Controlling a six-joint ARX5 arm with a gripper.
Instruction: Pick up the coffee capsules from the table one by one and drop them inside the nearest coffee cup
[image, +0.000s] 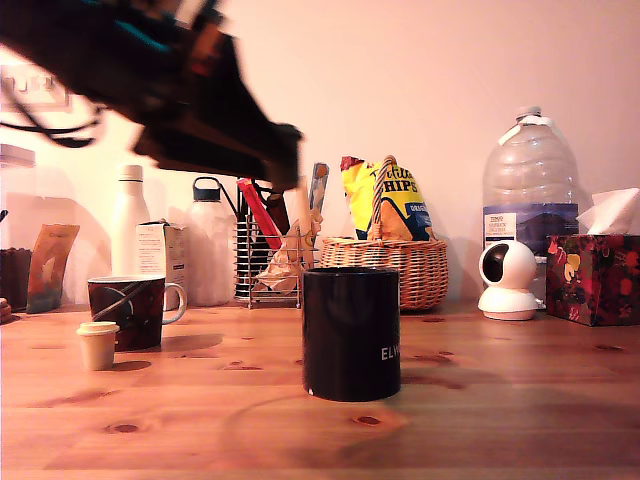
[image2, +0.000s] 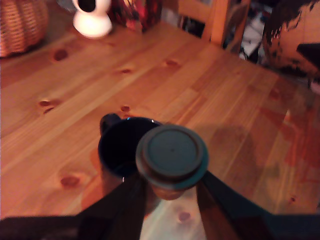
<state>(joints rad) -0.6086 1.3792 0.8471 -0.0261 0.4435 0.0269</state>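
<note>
My gripper is shut on a dark coffee capsule, whose flat round rimmed top faces the wrist camera. Just beyond and partly under the capsule stands the black coffee cup, its dark opening showing. In the exterior view the black cup stands mid-table, and the blurred dark arm with the gripper hangs high above it, toward the exterior view's left. A cream capsule stands on the table beside a dark patterned mug at the exterior view's left.
Along the back wall stand bottles, a wire rack, a wicker basket with a crisp bag, a white camera, a big water bottle and a tissue box. Bare wooden tabletop lies in front.
</note>
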